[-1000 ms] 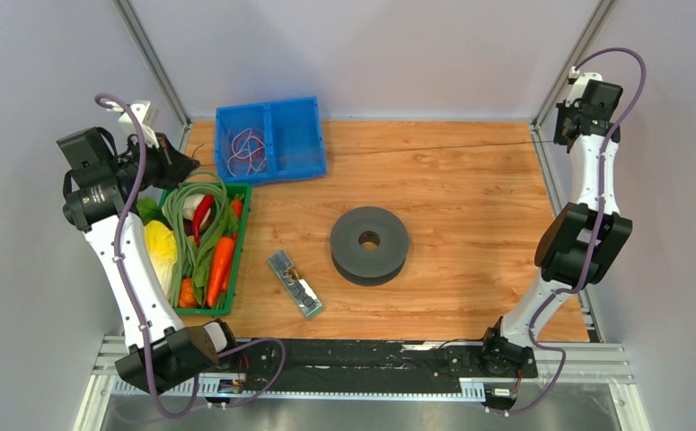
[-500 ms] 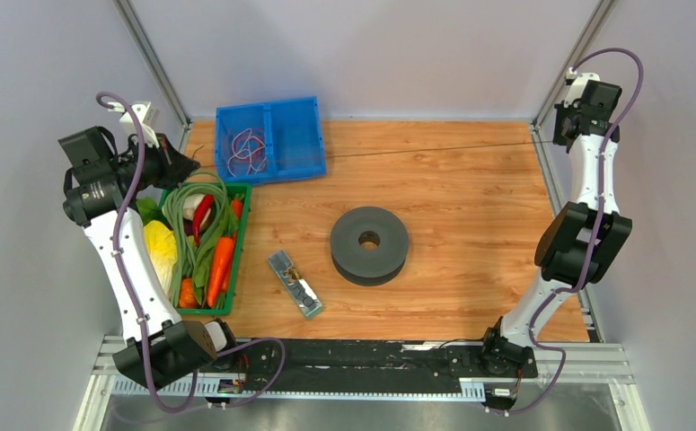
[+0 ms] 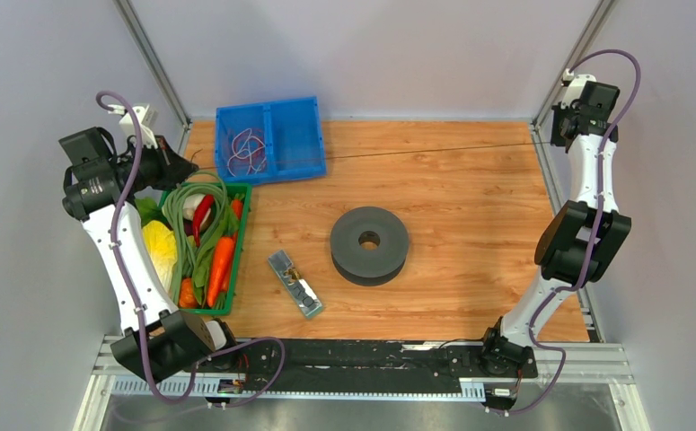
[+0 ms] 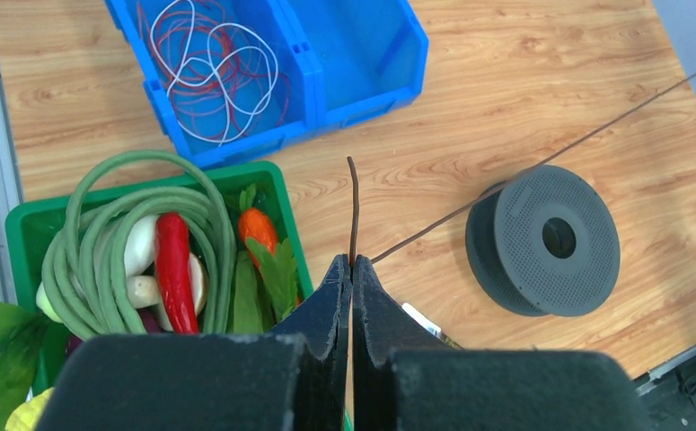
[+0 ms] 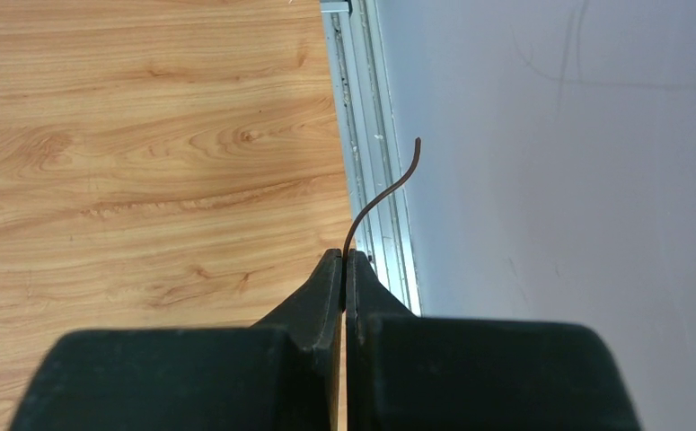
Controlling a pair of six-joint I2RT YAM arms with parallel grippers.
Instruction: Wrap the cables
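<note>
The cable (image 3: 416,152) is a thin black wire stretched almost straight over the far half of the table, between my two grippers. My left gripper (image 3: 185,166) is at the far left, above the green tray, and is shut on one end. In the left wrist view the tips (image 4: 351,260) pinch the cable (image 4: 541,163), a short stub sticks out ahead, and the wire runs off to the right. My right gripper (image 3: 557,135) is at the far right edge. Its tips (image 5: 344,254) are shut on the other end (image 5: 389,189). A dark grey spool (image 3: 389,256) lies flat mid-table with no wire on it.
A blue bin (image 3: 317,144) at the back left holds red and white wires. A green tray (image 3: 242,235) of toy vegetables and coiled long green beans is at the left. A small flat gadget (image 3: 295,283) lies left of the spool. Metal frame posts stand at both far corners.
My left arm has drifted a little to the left and back, still holding the wire. My right gripper has barely shifted. The wire stays stretched between them.
</note>
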